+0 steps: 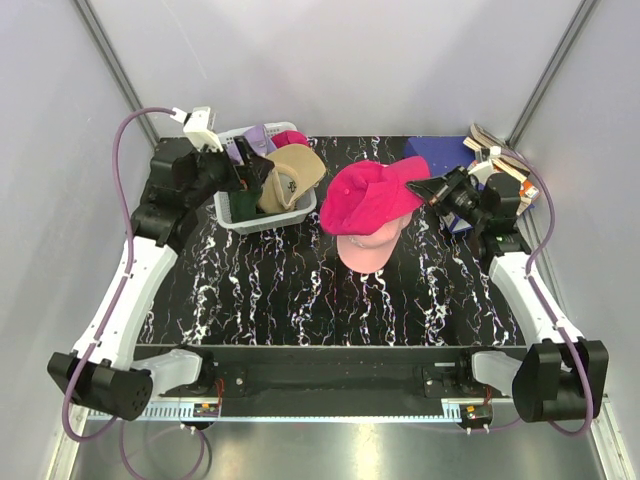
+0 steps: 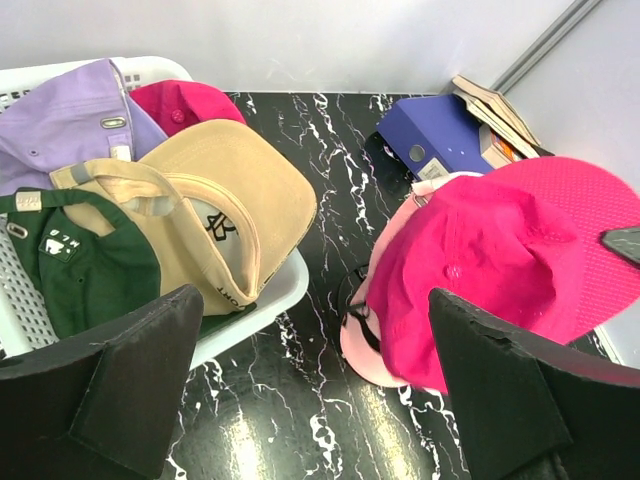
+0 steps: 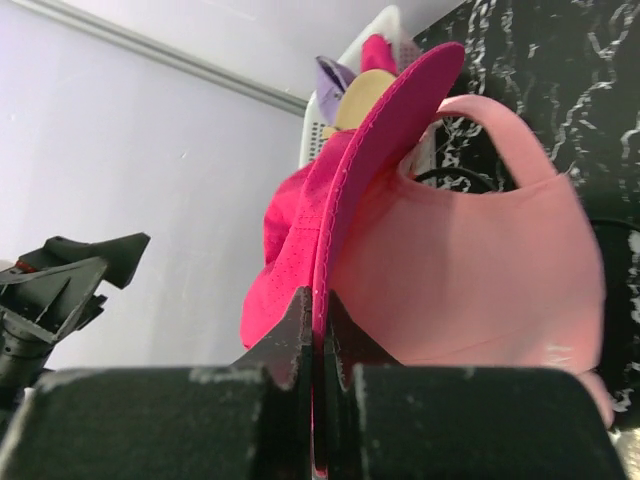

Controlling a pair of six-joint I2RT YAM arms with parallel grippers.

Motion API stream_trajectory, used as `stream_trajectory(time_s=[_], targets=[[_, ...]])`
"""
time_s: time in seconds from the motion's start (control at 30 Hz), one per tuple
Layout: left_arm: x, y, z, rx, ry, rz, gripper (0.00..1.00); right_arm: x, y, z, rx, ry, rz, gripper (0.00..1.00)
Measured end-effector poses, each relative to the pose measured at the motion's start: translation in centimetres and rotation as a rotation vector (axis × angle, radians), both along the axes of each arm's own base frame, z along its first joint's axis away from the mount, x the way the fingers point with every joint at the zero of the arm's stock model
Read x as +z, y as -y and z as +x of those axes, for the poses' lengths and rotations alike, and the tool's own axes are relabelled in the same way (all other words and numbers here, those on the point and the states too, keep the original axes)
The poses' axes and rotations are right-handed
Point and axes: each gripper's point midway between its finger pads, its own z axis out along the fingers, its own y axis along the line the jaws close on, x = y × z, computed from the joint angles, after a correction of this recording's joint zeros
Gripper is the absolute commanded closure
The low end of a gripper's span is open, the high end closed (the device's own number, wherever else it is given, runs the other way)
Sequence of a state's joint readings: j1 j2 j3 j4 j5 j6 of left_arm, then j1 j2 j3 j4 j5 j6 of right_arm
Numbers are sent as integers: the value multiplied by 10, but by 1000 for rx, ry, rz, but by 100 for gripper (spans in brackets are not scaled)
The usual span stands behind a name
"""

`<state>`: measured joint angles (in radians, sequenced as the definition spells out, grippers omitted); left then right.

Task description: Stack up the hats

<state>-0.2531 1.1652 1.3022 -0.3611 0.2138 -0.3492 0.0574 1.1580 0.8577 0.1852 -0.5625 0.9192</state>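
Note:
My right gripper is shut on the brim of a magenta hat. That hat hangs tilted over a light pink hat lying on the black marble table, and partly covers it. A white basket at the back left holds a tan hat, a lavender hat, a dark green hat and another magenta hat. My left gripper hovers open above the basket, with nothing between its fingers.
A blue binder and a pile of books lie in the back right corner, just behind the right arm. Grey walls close in the table on the left, right and back.

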Motion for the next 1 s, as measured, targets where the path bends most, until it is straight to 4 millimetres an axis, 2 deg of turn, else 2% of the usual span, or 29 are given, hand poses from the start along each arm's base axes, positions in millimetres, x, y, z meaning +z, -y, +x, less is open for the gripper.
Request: stream_trajectory(time_s=[0.1, 0.27, 0.5, 0.6, 0.77, 1.0], targets=[[0, 3, 3, -12, 3, -4, 1, -6, 12, 0, -30, -4, -3, 100], [-10, 7, 9, -25, -22, -1, 1, -10, 17, 0, -44, 7, -6, 100], [-20, 9, 14, -32, -47, 5, 1, -38, 32, 0, -88, -28, -1, 100], [-26, 13, 17, -39, -63, 10, 1, -39, 34, 2, -98, -22, 3, 100], [-40, 27, 19, -72, -97, 24, 1, -45, 39, 9, -123, -28, 1, 100], [-50, 57, 19, -142, -119, 37, 1, -66, 47, 16, -165, -79, 1, 100]])
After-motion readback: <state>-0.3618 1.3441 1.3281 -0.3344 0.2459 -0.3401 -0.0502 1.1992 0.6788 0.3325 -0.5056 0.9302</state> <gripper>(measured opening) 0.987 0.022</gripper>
